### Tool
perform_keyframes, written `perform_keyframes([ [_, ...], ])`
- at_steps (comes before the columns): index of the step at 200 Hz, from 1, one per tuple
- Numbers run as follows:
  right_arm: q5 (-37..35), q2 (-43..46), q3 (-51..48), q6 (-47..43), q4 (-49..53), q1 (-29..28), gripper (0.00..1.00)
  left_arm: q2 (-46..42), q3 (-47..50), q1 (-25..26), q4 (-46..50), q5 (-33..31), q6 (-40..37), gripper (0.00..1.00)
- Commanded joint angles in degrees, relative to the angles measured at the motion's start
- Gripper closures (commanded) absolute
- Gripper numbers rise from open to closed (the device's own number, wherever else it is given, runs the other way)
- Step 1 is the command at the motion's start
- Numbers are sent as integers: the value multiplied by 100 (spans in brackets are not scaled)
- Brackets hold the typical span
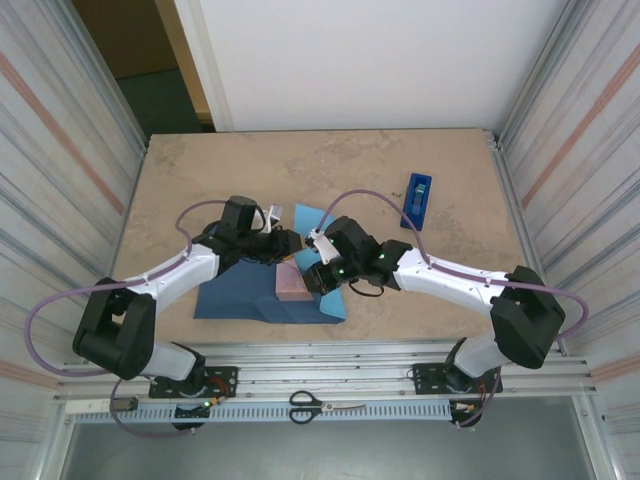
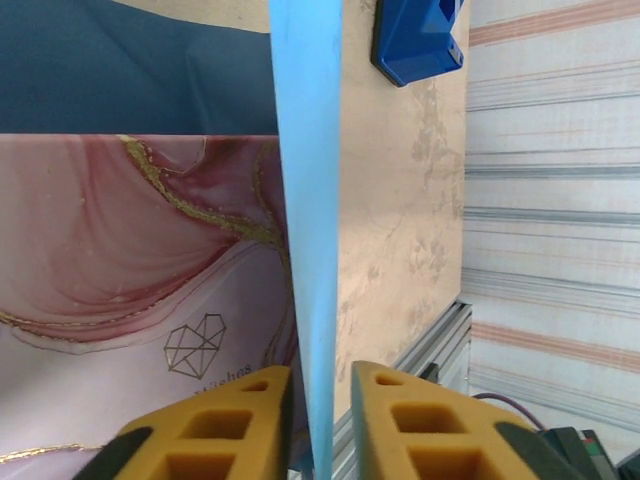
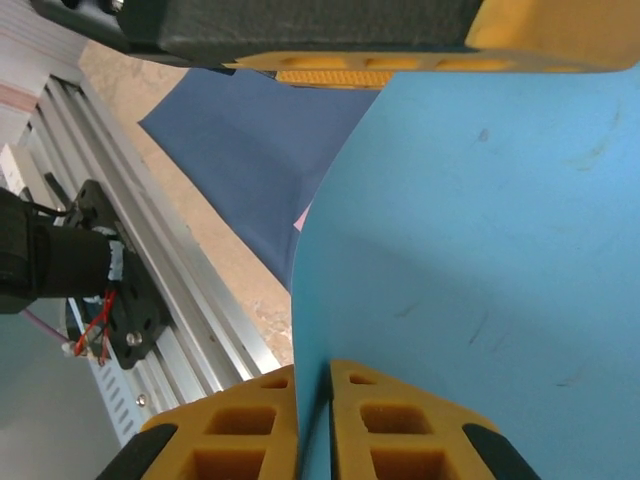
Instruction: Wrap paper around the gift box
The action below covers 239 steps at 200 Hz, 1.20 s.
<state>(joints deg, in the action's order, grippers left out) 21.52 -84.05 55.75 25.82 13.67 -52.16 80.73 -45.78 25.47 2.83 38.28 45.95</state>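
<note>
Sky-blue paper [image 3: 480, 220] flap stands beside gift box [image 1: 291, 281] at centre of table [image 1: 200, 170]; right gripper [image 3: 313, 385] pinches it, left gripper [image 2: 320, 390] straddles edge, grip we cannot confirm. We judge folding step; next, pull flap taut over box.

Lab cell: aluminium rails [image 1: 330, 358], striped walls [image 1: 60, 150]

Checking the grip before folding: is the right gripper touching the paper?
Touching. In the right wrist view, the paper, sky-blue side showing, runs down into the right gripper, whose yellow fingers are closed on its edge.
</note>
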Motion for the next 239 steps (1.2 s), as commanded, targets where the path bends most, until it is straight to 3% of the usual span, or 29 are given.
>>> perform_keyframes([
  [1,269,-21,214,145,34,18,75,-2,-180,10,296,-160,-346,88],
  [21,383,158,190,324,-6,161,51,-52,-197,10,488,-286,-557,92],
  [58,424,777,-325,905,-576,756,28,-154,-193,10,747,-471,-802,94],
  [78,368,933,-525,1086,-624,1031,26,-197,-167,10,771,-423,-856,95],
  [114,-564,851,-618,1725,29,1430,24,-421,114,10,553,-454,-785,100],
  [185,-357,561,-796,2357,-61,1787,7,-953,528,1,569,-523,-737,100],
  [239,-6,74,-647,2401,-120,1754,3,-1252,824,-50,738,-786,-829,100],
])
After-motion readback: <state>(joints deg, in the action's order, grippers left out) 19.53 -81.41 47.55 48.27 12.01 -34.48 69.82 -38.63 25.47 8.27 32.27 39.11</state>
